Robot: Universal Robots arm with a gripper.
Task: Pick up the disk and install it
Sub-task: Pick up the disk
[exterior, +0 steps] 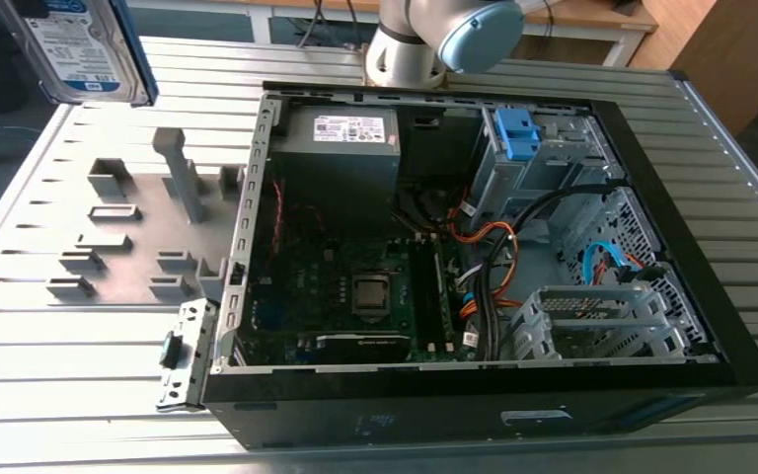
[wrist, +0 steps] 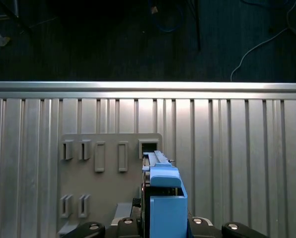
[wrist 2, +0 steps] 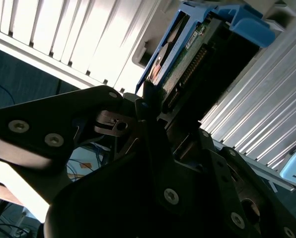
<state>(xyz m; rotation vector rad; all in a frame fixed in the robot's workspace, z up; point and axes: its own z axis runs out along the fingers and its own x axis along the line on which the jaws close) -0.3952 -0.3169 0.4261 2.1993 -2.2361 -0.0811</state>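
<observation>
- In the exterior view, you have the disk (exterior: 79,49) high in the air at the exterior view's left, label toward the camera. It is well apart from the open computer case (exterior: 418,415) in the middle of the counter (exterior: 90,434). The grey holder plate (exterior: 129,237) just beside the case, on the exterior view's left, shows bare slots. The drive cage (exterior: 544,163) at the far side of the case carries no silver drive that I can make out.
- In the second wrist view, the gripper (wrist 2: 149,104) is closed on one end of the disk (wrist 2: 187,54), with a dark finger against each face. The contact itself sits in shadow, so read the clamp as probably firm rather than proven.
- In the first wrist view, you look along the disk (wrist: 165,198) edge-on, its blue carrier toward the camera. The holder plate (wrist: 108,153) and the ribbed counter (wrist: 237,148) lie beyond it and apart from it. By that, your pick-up is done. The install is not yet done, since the disk is nowhere near the case.
</observation>
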